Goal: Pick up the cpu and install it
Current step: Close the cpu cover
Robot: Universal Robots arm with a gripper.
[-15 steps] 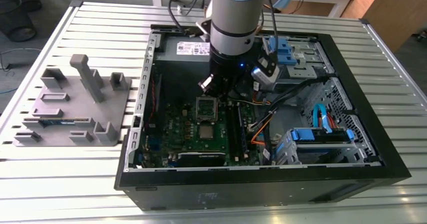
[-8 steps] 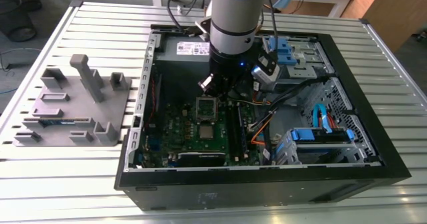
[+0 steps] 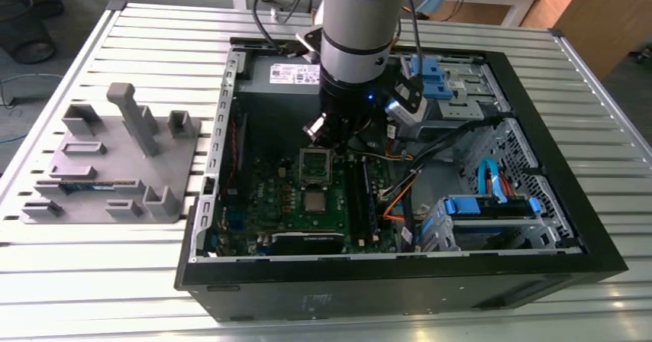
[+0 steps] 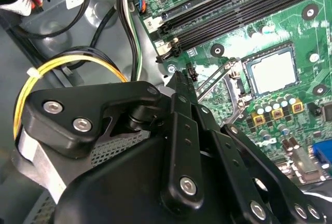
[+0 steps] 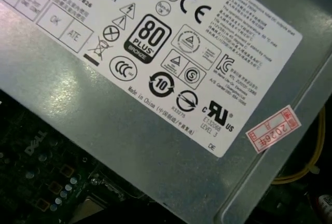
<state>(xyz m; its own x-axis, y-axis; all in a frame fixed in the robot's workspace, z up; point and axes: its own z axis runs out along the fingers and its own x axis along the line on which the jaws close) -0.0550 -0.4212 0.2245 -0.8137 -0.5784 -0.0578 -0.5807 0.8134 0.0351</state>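
The chip (image 4: pixel 271 71) already lies flat in its socket on the green board (image 3: pixel 305 197); in the exterior view it sits at about 6 o'clock from the gripper (image 3: pixel 341 132). The gripper is shut, with nothing in it. I judge the chip light, stiff and fragile underneath, with a slippery metal top; the 2 opposite edges would be the place to grip.
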